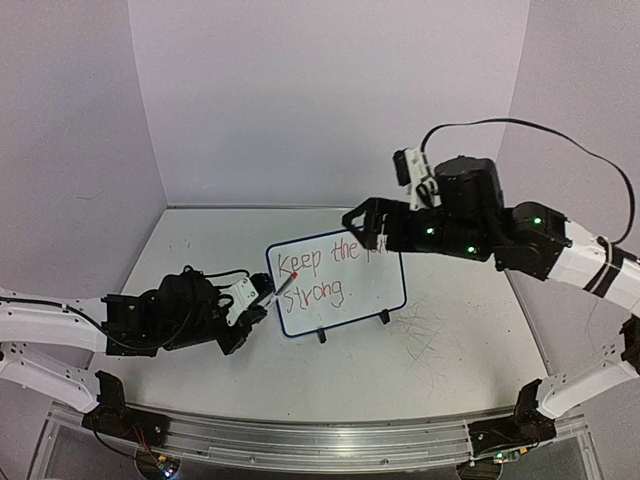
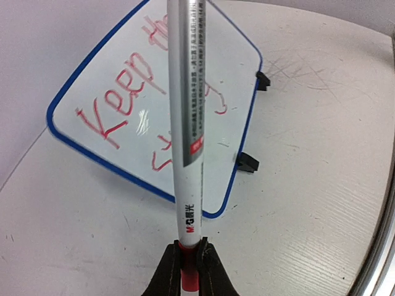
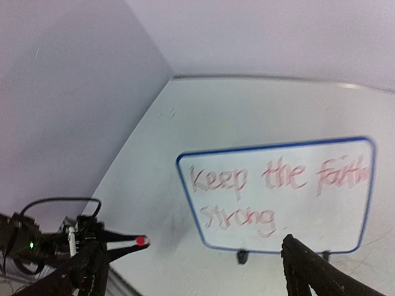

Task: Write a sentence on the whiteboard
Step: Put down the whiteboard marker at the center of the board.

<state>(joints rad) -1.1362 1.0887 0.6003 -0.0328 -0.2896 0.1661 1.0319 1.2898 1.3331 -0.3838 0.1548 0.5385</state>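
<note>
Two arms in play here, so left to right. Over toward the left edge of the table [image 1: 300, 385], the left gripper [image 1: 247, 314] is pinched tight on the red end of the marker [image 1: 272, 293], with the barrel pointing back at the wrist camera. In the right wrist view the red tip sits just off the board's left edge with a gap, not touching.

The whiteboard [image 1: 375, 290] lies flat about mid-table, its two black clip feet [image 1: 321, 336] on the near edge. The sentence [image 1: 312, 280] is on it in red, "Keep the faith" up top and "strong." underneath, full stop included. I'd call the writing done, or as good as.

Over on the right, the right gripper [image 1: 365, 228] hangs above the board's top right corner. Its jaws are spread wide with nothing in them, and from above it hides the end of the top line.

My guess is the job in hand is getting clear of the board. To do that well, draw the marker straight back along its own line so the tip doesn't drag a streak through the "K" or "S". The right arm wants to go up before it goes sideways. The board only lies flat on the table, and a nudge on the top rim would likely slide it.
</note>
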